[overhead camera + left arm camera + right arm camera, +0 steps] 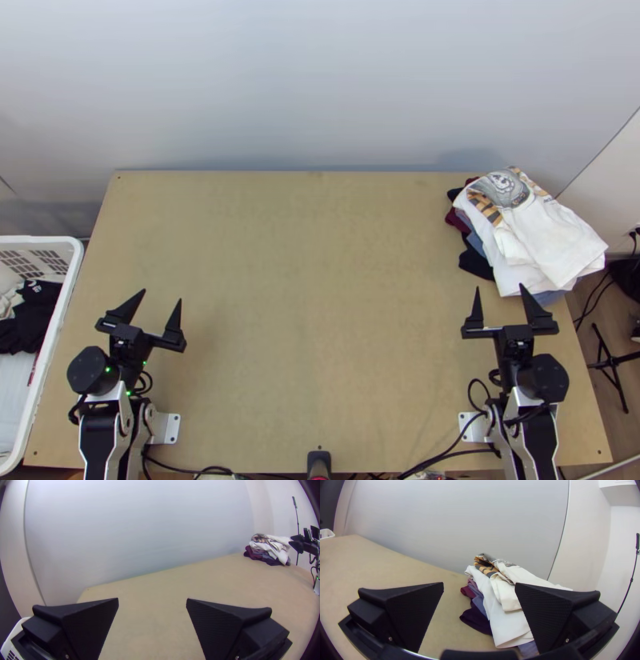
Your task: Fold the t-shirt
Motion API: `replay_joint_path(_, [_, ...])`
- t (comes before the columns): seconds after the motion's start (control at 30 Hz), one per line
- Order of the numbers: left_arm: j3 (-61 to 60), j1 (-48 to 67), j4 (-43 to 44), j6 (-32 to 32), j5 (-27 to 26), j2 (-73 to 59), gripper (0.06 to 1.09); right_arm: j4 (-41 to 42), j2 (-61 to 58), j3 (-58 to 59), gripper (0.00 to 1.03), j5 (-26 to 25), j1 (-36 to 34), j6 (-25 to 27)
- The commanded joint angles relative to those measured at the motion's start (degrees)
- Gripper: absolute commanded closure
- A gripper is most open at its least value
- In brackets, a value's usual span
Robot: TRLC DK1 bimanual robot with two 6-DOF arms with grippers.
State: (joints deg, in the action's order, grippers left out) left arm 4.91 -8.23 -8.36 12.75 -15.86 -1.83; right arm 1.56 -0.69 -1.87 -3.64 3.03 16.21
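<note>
In the top view my left gripper (160, 306) stands open over the table's near left part, nothing between its fingers. My right gripper (501, 300) is open at the near right, just short of a clothes pile. That pile has a white printed t-shirt (552, 240) on top, folded and a little rumpled, above dark red, blue and black cloth. In the left wrist view the left gripper (152, 599) has its fingers wide apart. The right wrist view gives the right gripper (479, 584) parted too, with the white t-shirt (506, 623) beyond it, not held.
The wooden table (304, 280) stretches between the arms, with a pale wall (304, 80) along its far edge. A white basket (60, 312) holding dark and light clothes stands off the left edge. Cables lie along the near edge, and a black stand (610, 364) is on the floor at right.
</note>
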Motion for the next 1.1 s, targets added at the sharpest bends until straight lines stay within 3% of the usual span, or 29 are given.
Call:
replay_joint_path(0.0, [-1.65, -2.58, -1.48, 2.8, 0.04, 1.83, 0.1, -1.56, 0.95, 1.43, 0.03, 0.04, 0.31, -0.56])
replay_joint_path(1.07, [-1.57, -3.28, -2.36, 2.45, 0.04, 1.83, 0.1, -1.56, 0.86, 1.43, 0.03, 0.04, -0.65, 0.05])
